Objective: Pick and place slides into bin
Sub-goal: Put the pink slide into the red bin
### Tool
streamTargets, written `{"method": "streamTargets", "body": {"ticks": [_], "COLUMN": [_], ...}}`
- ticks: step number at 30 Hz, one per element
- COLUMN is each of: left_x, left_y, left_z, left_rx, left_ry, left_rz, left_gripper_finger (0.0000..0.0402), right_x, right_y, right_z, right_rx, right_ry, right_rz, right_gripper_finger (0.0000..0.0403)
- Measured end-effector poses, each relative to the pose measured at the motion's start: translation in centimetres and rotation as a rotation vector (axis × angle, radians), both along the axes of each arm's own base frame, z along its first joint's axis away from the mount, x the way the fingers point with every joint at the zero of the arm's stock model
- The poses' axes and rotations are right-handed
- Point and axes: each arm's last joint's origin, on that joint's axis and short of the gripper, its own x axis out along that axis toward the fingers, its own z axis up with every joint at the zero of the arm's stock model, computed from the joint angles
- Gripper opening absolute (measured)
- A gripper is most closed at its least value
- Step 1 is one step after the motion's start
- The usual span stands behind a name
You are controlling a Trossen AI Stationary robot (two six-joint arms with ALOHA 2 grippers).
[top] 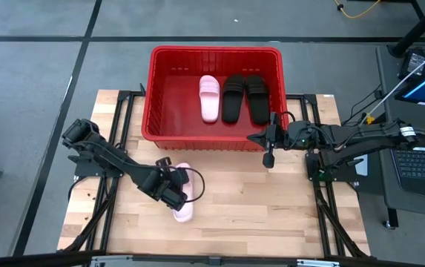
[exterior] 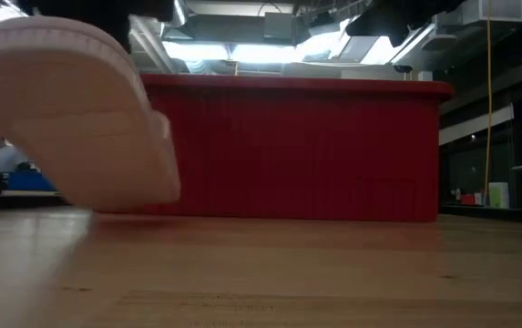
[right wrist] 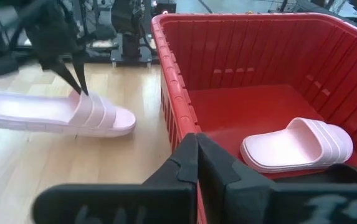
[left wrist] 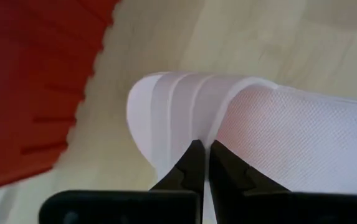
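My left gripper (top: 176, 193) is shut on a pale pink slide (top: 185, 202) over the near left-middle of the table, and both also show in the right wrist view: the gripper (right wrist: 82, 91) and the slide (right wrist: 53, 115). The red bin (top: 167, 59) stands at the far middle. A second pink slide (top: 210, 98) and two black slides (top: 234, 98) (top: 256, 98) lie sole-down on the bin's floor. My right gripper (top: 255, 139) is shut and empty, over the bin's near rim toward its right corner. My left gripper pinches the pink slide's strap at its heel-side edge (left wrist: 218, 127) between its two fingers. The fingers (right wrist: 78, 78) come from above, slanting down. The slide is lifted off the table and tilted, its sole (exterior: 69, 118) showing in the low view.
The bin's near wall (exterior: 333, 155) stands between the held slide and the bin's inside. Bare bin floor (right wrist: 228, 106) lies to the left of the pink slide in the bin. Bare wooden table (top: 271, 215) lies near and to the right. A laptop (top: 420, 159) sits off the table's right.
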Motion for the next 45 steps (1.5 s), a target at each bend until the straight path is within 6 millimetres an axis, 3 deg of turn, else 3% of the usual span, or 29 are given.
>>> {"method": "streamTargets", "body": {"ticks": [10, 30, 35, 45], "left_x": [1.5, 2.7, 2.1, -2.0], "left_y": [-0.4, -1.7, -1.4, 1.1], "left_z": [3.4, 12.9, 14.2, 17.8], "left_rx": [0.090, 0.291, 0.335, 0.364], "left_ry": [-0.089, -0.275, -0.253, -0.319], "left_rz": [-0.128, -0.399, -0.436, -0.357], "left_gripper_finger": [0.0003, 0.0003, 0.0003, 0.0003], "right_x": [0.0, 0.0, 0.0, 0.0], "right_y": [0.0, 0.0, 0.0, 0.0], "right_z": [0.0, 0.0, 0.0, 0.0], "right_rx": [-0.012, 0.100, 0.137, 0.137], "right_ry": [0.003, -0.023, -0.031, -0.033], "right_rz": [0.004, -0.036, -0.049, -0.049], "right_gripper_finger": [0.0006, 0.0006, 0.0006, 0.0006]}}
